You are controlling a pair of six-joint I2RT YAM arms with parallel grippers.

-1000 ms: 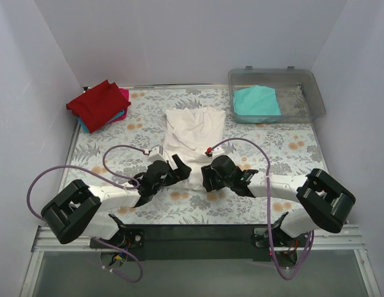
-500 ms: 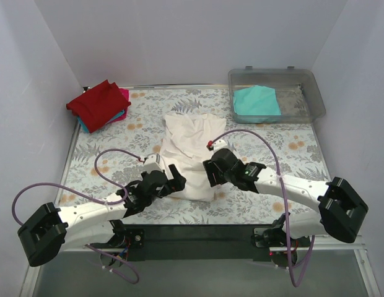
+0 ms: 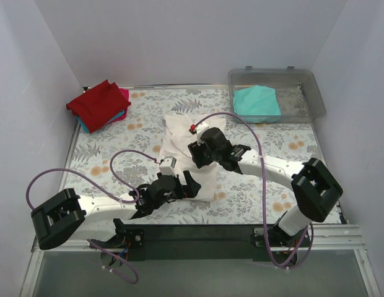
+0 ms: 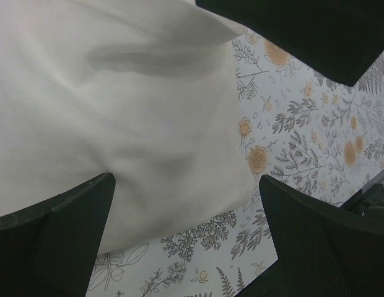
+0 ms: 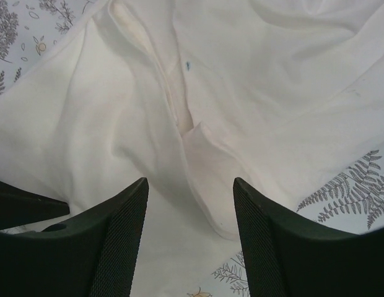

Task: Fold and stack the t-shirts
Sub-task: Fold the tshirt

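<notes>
A white t-shirt [image 3: 178,131] lies rumpled in the middle of the table, with no print showing. My left gripper [image 3: 189,185] is open at the shirt's near edge. In the left wrist view [image 4: 189,247] its jaws straddle the hem of the white cloth [image 4: 117,111]. My right gripper [image 3: 197,156] is open low over the shirt's middle. In the right wrist view [image 5: 191,204] it sits above a folded seam of the cloth [image 5: 254,93]. A folded red shirt [image 3: 98,103] tops a stack at the back left, with pink [image 3: 124,94] and blue [image 3: 84,127] edges under it. A teal shirt [image 3: 256,103] lies in the bin.
A clear plastic bin [image 3: 306,93] stands at the back right. The table has a floral cover [image 3: 285,145]. White walls close in on the left, back and right. My right arm [image 4: 303,31] crosses the top of the left wrist view.
My right gripper has moved away from me, up over the shirt's middle. My left gripper has shifted right to the shirt's near hem. The shirt's near edge now lies closer to me.
</notes>
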